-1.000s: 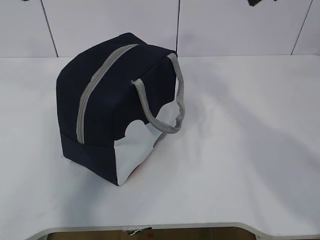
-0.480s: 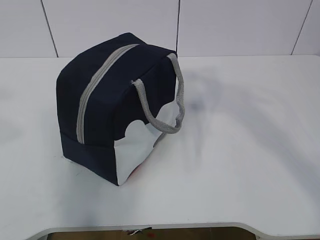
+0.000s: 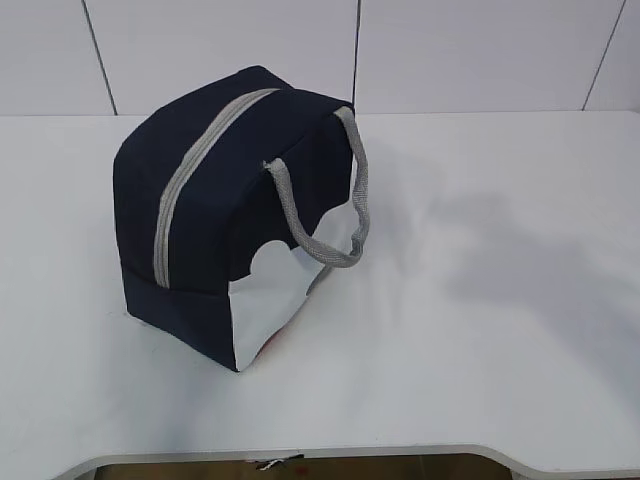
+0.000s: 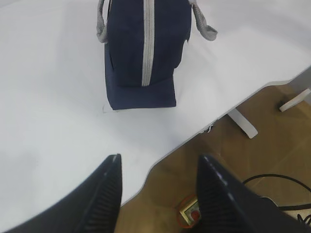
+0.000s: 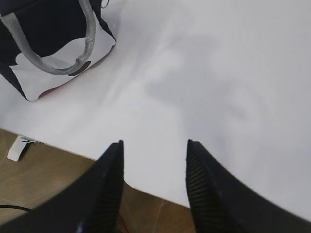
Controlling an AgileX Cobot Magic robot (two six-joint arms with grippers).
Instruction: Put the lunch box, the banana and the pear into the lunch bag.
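- Left end effector (image 4: 158, 167): nearest the left wrist camera, dark ribbed fingers (image 4: 107, 194) spread apart, holding nothing, hanging above the table (image 4: 53, 121) edge with floor (image 4: 252, 160) showing between the fingers.
- Right end effector (image 5: 154, 155): fingers (image 5: 109, 189) spread wide, empty, above the table's near edge, well apart from the bag.
- Neither end effector shows in the exterior view.
- Floor in left wrist view: brown, black cable (image 4: 272, 178), small round red-ringed thing (image 4: 189, 216) too small to tell, white table leg (image 4: 243, 124).
- Table (image 3: 480, 330): white, rounded near edge, faint grey shadows on the right half.
- Lunch bag (image 3: 215, 215): stands upright on the table, left of centre in the exterior view, navy fabric, boxy.
- Grey zipper (image 3: 195, 170) runs over the top and down the near end; looks closed along its whole visible length.
- White lower panel (image 3: 275, 300) on the side facing right, wavy upper edge; a bit of red at its bottom edge.
- Grey webbing handle (image 3: 345, 210) loops down over that white panel; second handle (image 4: 100, 22) hangs on the opposite side in the left wrist view.
- Lunch box, banana, pear: not visible in any view.
- Wall (image 3: 230, 50): white panels with thin dark seams behind the table.
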